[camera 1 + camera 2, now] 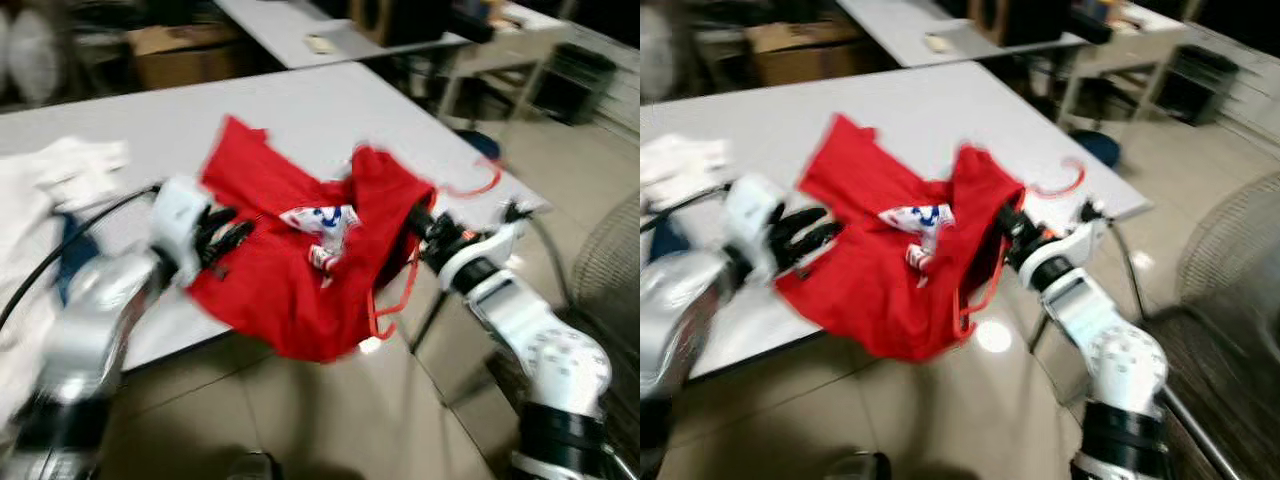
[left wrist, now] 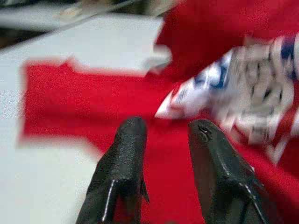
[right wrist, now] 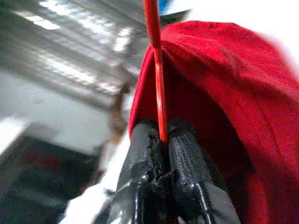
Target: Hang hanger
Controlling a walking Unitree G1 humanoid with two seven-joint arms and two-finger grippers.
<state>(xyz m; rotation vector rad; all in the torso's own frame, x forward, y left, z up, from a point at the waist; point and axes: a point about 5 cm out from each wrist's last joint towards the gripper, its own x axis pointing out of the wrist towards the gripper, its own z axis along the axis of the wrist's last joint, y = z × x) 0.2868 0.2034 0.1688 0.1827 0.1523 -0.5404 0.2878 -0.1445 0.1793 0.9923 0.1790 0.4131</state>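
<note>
A red shirt (image 1: 270, 280) with a white and blue print hangs half off the front edge of the white table (image 1: 330, 110). It sits on a thin red hanger (image 3: 156, 56), whose hook (image 1: 480, 185) is in the air above the table corner to the right. My right gripper (image 3: 162, 135) is shut on the hanger's wire at the shirt's right shoulder (image 1: 420, 225). At the shirt's left side my left gripper (image 1: 230, 235) is open, its fingers (image 2: 133, 135) apart over the red cloth. The pictures are blurred.
White cloth (image 1: 60, 170) lies on the table at the left. A round fan grille (image 1: 610, 260) stands on the tiled floor at the right. Behind are a second table (image 1: 290, 25), a cardboard box (image 1: 180, 50) and a blue stool (image 1: 480, 142).
</note>
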